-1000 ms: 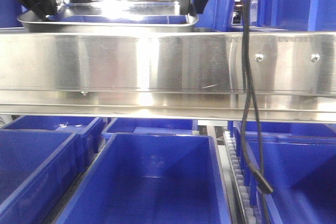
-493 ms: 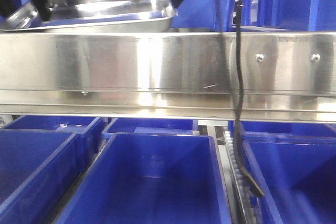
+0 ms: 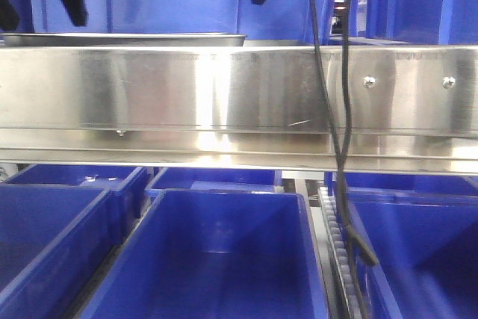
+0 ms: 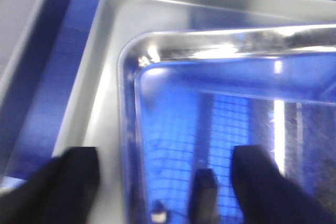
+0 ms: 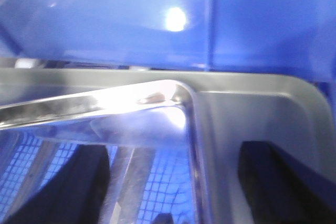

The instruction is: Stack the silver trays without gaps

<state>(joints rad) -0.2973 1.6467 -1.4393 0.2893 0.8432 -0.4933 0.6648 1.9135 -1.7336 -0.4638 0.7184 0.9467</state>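
Silver trays [image 3: 123, 36] lie flat just behind the steel rail's [image 3: 239, 95] top edge, at its left end; only the rim shows. Left end effector [image 4: 165, 169] and right end effector [image 5: 173, 182] hang just above the trays, both spread, holding nothing.

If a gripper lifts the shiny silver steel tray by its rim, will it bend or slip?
The shiny silver steel tray would probably stay stiff: its formed rim looks rigid. The polished, mirror-like surface suggests it may slip between fingers. Being shallow and thin-walled, it is likely light, and it sits flat, so it should slide rather than tip.
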